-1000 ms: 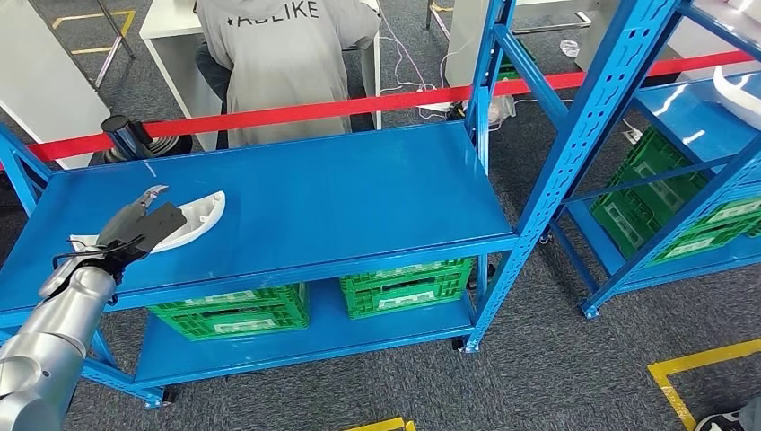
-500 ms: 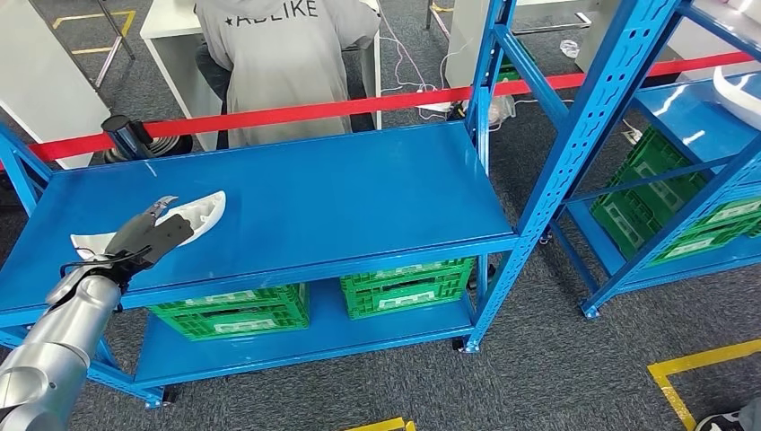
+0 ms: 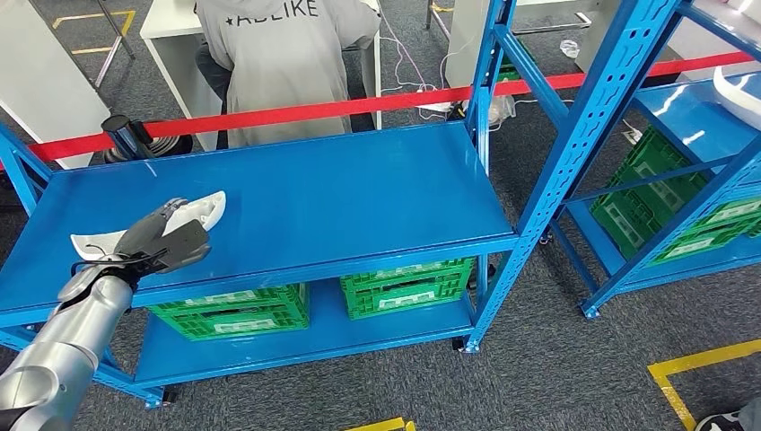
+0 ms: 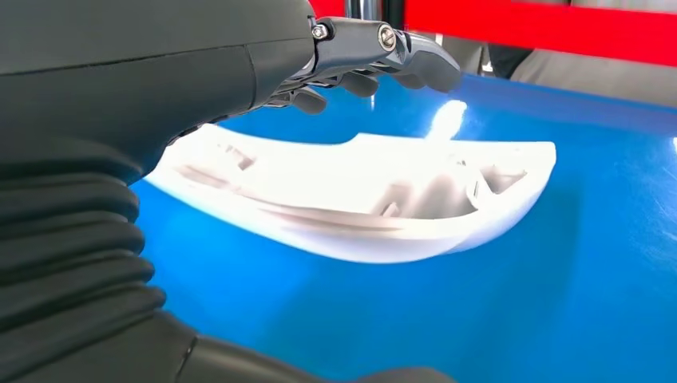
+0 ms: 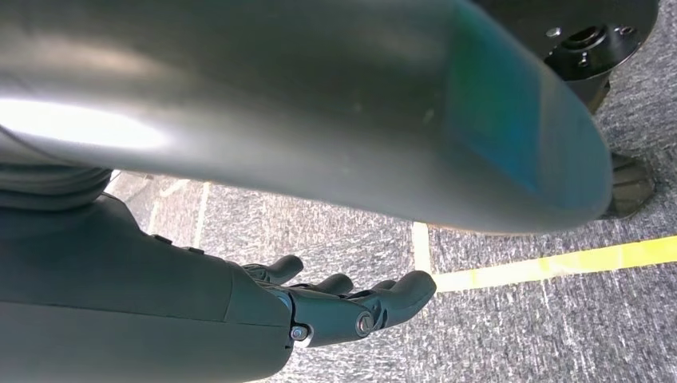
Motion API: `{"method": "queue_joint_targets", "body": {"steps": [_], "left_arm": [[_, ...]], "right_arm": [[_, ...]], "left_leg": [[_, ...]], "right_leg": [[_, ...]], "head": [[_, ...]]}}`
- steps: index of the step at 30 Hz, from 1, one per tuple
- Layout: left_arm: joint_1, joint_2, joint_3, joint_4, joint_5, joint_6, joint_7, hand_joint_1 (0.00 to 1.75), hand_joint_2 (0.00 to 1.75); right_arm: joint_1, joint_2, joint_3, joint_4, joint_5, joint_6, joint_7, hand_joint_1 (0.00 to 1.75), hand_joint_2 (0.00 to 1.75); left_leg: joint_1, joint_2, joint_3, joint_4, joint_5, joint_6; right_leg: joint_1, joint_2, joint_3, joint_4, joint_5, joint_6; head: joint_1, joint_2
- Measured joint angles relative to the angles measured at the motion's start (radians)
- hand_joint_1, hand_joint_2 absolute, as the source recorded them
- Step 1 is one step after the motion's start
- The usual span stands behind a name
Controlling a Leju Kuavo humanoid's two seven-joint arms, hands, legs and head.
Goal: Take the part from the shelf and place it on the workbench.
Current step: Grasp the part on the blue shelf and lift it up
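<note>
Risk first: our left hand (image 3: 170, 238) hovers over the near end of the white curved part (image 3: 199, 210), fingers apart and, as far as the wrist view shows, holding nothing. The part lies hollow side up on the blue shelf, near its left front corner and close to the front edge. We judge that if the hand swings sideways or drops, the fingers (image 4: 383, 56) could catch the raised rim and drag or spin the light shell toward that front edge, where it could tip off. Its smooth curved underside probably lets it rock or slide easily on the painted steel.

Our right hand (image 5: 351, 307) hangs over grey carpet beside a yellow floor line, fingers loosely spread with nothing in them; we see no hazard there.

Counting from left to right: one white part on the shelf, two stacks of green crates (image 3: 408, 285) on the lower shelf beneath it, one person in a grey top (image 3: 278, 63) seated behind the red barrier tape (image 3: 359, 105), one further white piece (image 3: 740, 94) on the right-hand shelf unit, with green crates (image 3: 664, 193) below it, their number unclear.
</note>
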Motion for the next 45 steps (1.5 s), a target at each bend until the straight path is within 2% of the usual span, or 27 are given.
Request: {"method": "queue_joint_targets", "body": {"steps": [10, 25, 26, 29, 30, 32, 45], "left_arm": [[0.000, -0.021, -0.094, -0.001, -0.068, 0.120, 0.072, 0.00, 1.75], [0.009, -0.037, -0.160, 0.024, -0.102, 0.182, 0.138, 0.01, 1.75], [0.009, -0.037, -0.160, 0.027, -0.102, 0.181, 0.140, 0.15, 1.75], [0.009, -0.037, -0.161, 0.034, -0.102, 0.177, 0.148, 1.37, 1.75], [0.009, -0.037, -0.161, 0.036, -0.101, 0.174, 0.151, 1.67, 1.75], [0.009, -0.037, -0.161, 0.041, -0.101, 0.168, 0.157, 1.75, 1.75], [-0.009, -0.039, -0.161, 0.048, -0.100, 0.169, 0.162, 1.75, 1.75]], "right_arm": [[-0.001, 0.000, -0.007, 0.000, 0.002, 0.000, -0.007, 0.00, 0.00], [0.000, 0.000, -0.010, 0.000, 0.009, 0.004, -0.011, 0.00, 0.00], [0.000, 0.000, -0.010, 0.000, 0.009, 0.004, -0.011, 0.00, 0.00], [0.000, 0.000, -0.014, 0.000, 0.009, 0.004, -0.011, 0.00, 0.00], [0.000, 0.000, -0.015, 0.000, 0.009, 0.004, -0.011, 0.00, 0.00], [0.000, 0.000, -0.017, 0.000, 0.009, 0.004, -0.011, 0.00, 0.00], [-0.001, 0.000, -0.024, 0.000, 0.007, 0.001, -0.012, 0.00, 0.00]], "left_leg": [[0.000, 0.000, 0.000, 0.000, 0.000, 0.000], [0.000, 0.000, 0.000, 0.000, 0.000, 0.000], [0.000, 0.000, 0.000, 0.000, 0.000, 0.000], [0.000, 0.000, 0.000, 0.000, 0.000, 0.000], [0.000, 0.000, 0.000, 0.000, 0.000, 0.000], [0.000, 0.000, 0.000, 0.000, 0.000, 0.000], [0.000, 0.000, 0.000, 0.000, -0.001, 0.001]], "right_leg": [[0.000, 0.000, 0.000, 0.000, 0.000, 0.000], [0.000, 0.000, 0.000, 0.000, 0.000, 0.000], [0.000, 0.000, 0.000, 0.000, 0.000, 0.000], [0.000, 0.000, 0.000, 0.000, 0.000, 0.000], [0.000, 0.000, 0.000, 0.000, 0.000, 0.000], [0.000, 0.000, 0.000, 0.000, 0.000, 0.000], [-0.001, 0.000, 0.002, 0.000, 0.000, 0.000]], "head": [[0.000, 0.000], [0.000, 0.000], [0.000, 0.000], [0.000, 0.000], [0.000, 0.000], [0.000, 0.000], [0.000, 0.000]]}}
